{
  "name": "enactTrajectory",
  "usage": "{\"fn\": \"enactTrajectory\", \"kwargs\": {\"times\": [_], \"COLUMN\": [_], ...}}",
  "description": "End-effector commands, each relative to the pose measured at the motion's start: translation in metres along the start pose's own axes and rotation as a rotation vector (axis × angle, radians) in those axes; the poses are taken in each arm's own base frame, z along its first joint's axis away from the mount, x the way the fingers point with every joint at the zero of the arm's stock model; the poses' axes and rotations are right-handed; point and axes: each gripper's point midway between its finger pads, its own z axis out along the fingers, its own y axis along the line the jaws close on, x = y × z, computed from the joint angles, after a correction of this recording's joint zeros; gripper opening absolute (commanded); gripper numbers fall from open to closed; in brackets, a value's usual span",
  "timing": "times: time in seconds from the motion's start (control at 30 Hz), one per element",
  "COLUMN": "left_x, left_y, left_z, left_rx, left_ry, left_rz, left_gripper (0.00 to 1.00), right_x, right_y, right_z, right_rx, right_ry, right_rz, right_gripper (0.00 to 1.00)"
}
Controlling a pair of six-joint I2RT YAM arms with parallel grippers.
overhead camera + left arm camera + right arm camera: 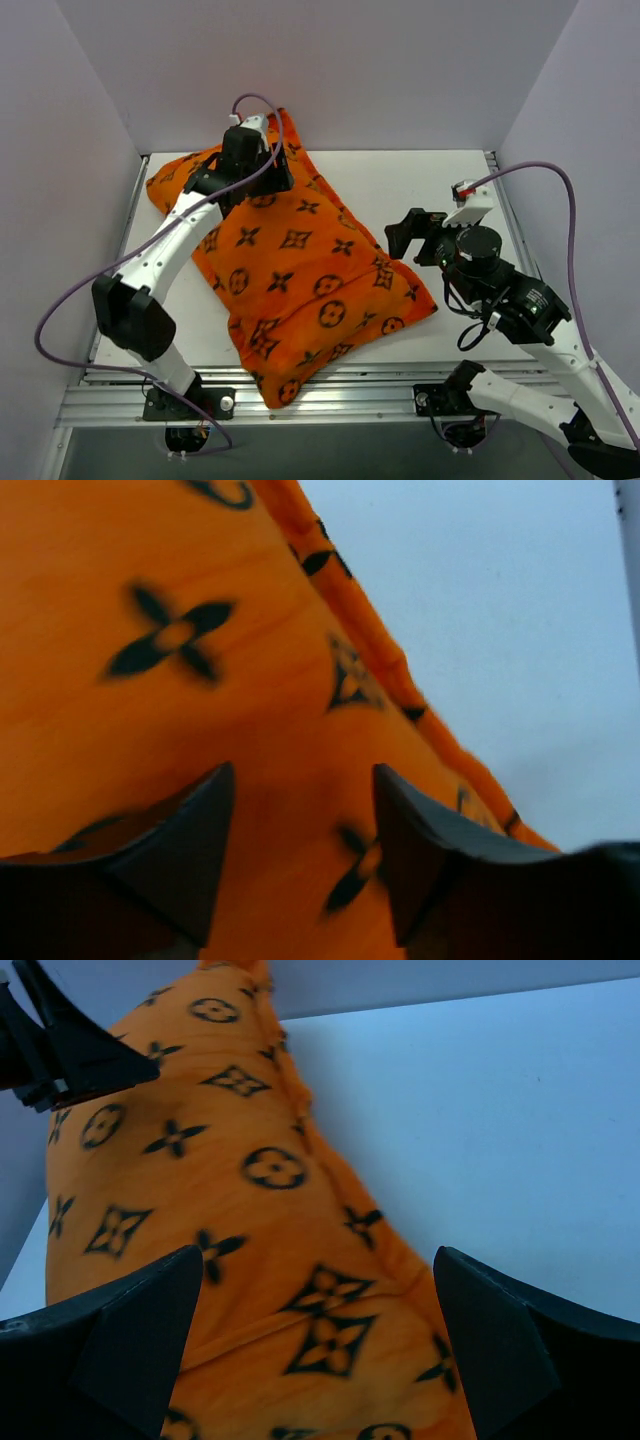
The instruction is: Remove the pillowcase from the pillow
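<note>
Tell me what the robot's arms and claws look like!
Both the left arm and right arm are white tubes with chunky black round joints. A thin purple cable loops along each. The left gripper and right gripper have black, pointed, wedge-shaped fingers.

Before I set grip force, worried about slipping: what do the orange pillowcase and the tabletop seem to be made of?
The pillowcase: soft plush fabric, matte; it sags and creases, and the wrist views show a fuzzy nap and a puckered seam. The table: hard, smooth white board, matte; laminate or painted, cannot tell which.
</note>
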Motion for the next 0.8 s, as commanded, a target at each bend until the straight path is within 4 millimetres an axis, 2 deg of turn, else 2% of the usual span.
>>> {"fn": "enactTrajectory", "kwargs": {"times": [0.0, 0.07, 0.1, 0.17, 0.2, 0.3, 0.33, 0.37, 0.4, 0.43, 0.47, 0.53, 0.57, 0.6, 0.63, 0.67, 0.7, 0.73, 0.77], "left_x": [-0.066, -0.071, -0.083, -0.087, -0.091, -0.073, -0.056, -0.045, -0.038, -0.021, 0.007, 0.034, 0.06, 0.072, 0.084, 0.1, 0.115, 0.123, 0.132], "left_y": [-0.044, -0.051, -0.059, -0.061, -0.063, -0.058, -0.055, -0.054, -0.054, -0.058, -0.051, -0.056, -0.047, -0.046, -0.046, -0.052, -0.046, -0.049, -0.055], "left_z": [-0.014, -0.019, -0.034, -0.05, -0.067, -0.084, -0.092, -0.095, -0.109, -0.111, -0.102, -0.106, -0.095, -0.092, -0.089, -0.088, -0.083, -0.081, -0.082], "left_rx": [0.14, 0.147, 0.171, 0.184, 0.198, 0.199, 0.2, 0.201, 0.215, 0.229, 0.214, 0.236, 0.211, 0.205, 0.199, 0.205, 0.174, 0.174, 0.186], "left_ry": [-0.162, -0.158, -0.192, -0.204, -0.224, -0.19, -0.16, -0.141, -0.146, -0.112, -0.052, -0.014, 0.038, 0.06, 0.079, 0.107, 0.129, 0.133, 0.139], "left_rz": [-0.021, -0.015, -0.013, 0.002, 0.008, 0.073, 0.118, 0.141, 0.167, 0.211, 0.231, 0.26, 0.275, 0.285, 0.294, 0.316, 0.335, 0.349, 0.367], "left_gripper": [0.73, 0.83, 0.89, 0.93, 0.95, 0.95, 0.95, 0.95, 0.95, 0.95, 0.95, 0.96, 0.96, 0.96, 0.96, 0.97, 0.97, 0.97, 0.97], "right_x": [0.006, 0.011, 0.014, 0.022, 0.026, 0.047, 0.053, 0.065, 0.072, 0.079, 0.091, 0.105, 0.11, 0.128, 0.132, 0.135, 0.142, 0.154, 0.153], "right_y": [-0.004, -0.004, -0.002, -0.002, -0.001, 0.001, 0.001, -0.003, -0.005, -0.007, -0.014, -0.026, -0.031, -0.036, -0.048, -0.053, -0.051, -0.065, -0.065], "right_z": [0.002, 0.004, 0.007, 0.012, 0.016, 0.027, 0.029, 0.033, 0.036, 0.038, 0.041, 0.046, 0.049, 0.051, 0.056, 0.06, 0.061, 0.064, 0.069], "right_rx": [0.024, 0.022, 0.021, 0.024, 0.027, 0.032, 0.037, 0.052, 0.065, 0.077, 0.107, 0.157, 0.173, 0.174, 0.204, 0.205, 0.171, 0.194, 0.173], "right_ry": [0.017, 0.03, 0.038, 0.057, 0.071, 0.122, 0.133, 0.155, 0.165, 0.177, 0.193, 0.217, 0.226, 0.272, 0.28, 0.284, 0.311, 0.328, 0.311], "right_rz": [0.015, 0.014, 0.014, 0.019, 0.02, 0.047, 0.072, 0.076, 0.086, 0.096, 0.114, 0.135, 0.148, 0.158, 0.184, 0.212, 0.236, 0.249, 0.265], "right_gripper": [0.95, 0.95, 0.95, 0.95, 0.95, 0.94, 0.94, 0.94, 0.94, 0.94, 0.94, 0.94, 0.93, 0.93, 0.92, 0.91, 0.9, 0.9, 0.89]}}
